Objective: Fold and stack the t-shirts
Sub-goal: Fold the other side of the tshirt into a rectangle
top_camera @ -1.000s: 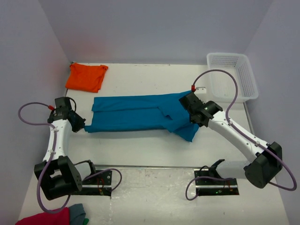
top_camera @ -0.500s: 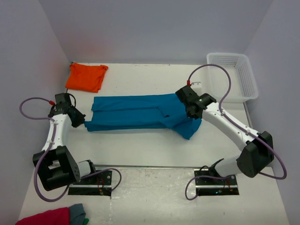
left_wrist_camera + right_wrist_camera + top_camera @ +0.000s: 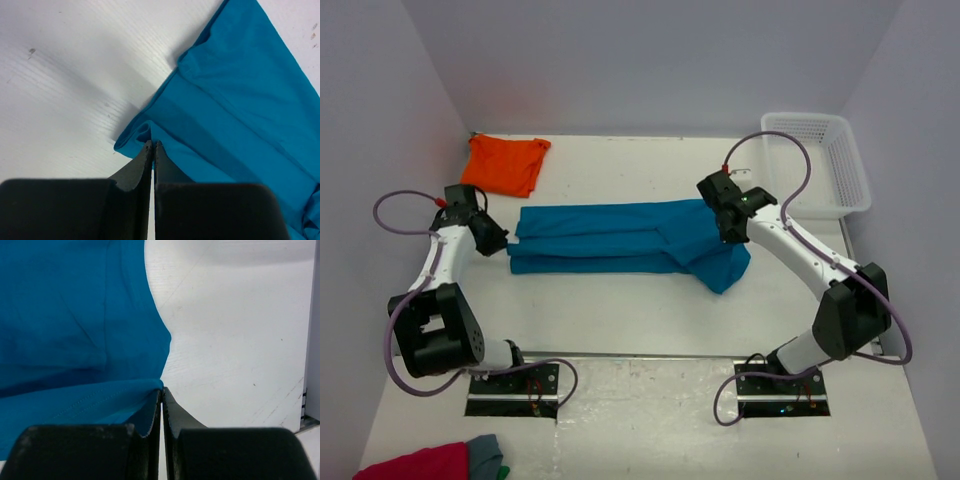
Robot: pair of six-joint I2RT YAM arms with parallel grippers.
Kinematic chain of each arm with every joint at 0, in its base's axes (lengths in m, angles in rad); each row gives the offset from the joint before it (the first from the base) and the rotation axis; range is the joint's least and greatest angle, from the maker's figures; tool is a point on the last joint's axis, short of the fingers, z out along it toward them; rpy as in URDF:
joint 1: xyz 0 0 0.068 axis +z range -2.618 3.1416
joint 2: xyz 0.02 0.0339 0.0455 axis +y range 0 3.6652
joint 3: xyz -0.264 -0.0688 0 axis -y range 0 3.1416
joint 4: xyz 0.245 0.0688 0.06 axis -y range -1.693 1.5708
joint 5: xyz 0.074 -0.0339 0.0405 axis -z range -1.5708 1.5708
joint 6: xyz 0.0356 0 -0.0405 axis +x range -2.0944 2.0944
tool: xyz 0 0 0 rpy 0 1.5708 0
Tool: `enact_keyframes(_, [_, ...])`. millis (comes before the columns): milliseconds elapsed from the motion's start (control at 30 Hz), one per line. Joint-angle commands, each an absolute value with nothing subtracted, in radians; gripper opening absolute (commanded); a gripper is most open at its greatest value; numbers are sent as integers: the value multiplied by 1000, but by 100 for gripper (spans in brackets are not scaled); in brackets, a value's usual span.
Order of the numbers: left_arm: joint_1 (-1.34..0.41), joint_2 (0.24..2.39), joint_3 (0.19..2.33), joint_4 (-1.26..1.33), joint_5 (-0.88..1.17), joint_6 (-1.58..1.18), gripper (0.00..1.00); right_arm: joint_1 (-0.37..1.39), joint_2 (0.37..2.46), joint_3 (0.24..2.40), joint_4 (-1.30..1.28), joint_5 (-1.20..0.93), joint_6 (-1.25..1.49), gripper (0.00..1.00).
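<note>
White mesh basket (image 3: 830, 165) at the far right corner of the worktop (image 3: 620, 305), open side up. Crimson-pink cloth (image 3: 415, 464) bunched at the near left edge, touching a grey cloth (image 3: 486, 455) on its right. Pale lilac walls (image 3: 650, 60) on three sides.

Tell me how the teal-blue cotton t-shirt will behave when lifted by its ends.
Likely floppy: the teal-blue cotton t-shirt lies creased and layered, so its middle should sag between the left hand and right hand. Probably light, since thin edges bunch at the pinches. It should drag, not roll.
</note>
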State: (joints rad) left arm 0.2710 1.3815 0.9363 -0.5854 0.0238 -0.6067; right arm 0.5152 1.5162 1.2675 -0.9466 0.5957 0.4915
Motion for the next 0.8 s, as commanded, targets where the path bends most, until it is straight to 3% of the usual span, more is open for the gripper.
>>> enact_keyframes(0, [244,1411,997,-537,32,-578,0,496,1537,1316,-931,597,468,0])
enact_keyframes(767, [210,1558,1092,-506,18,-601,0,413,1723,1446,-902,540,403,0])
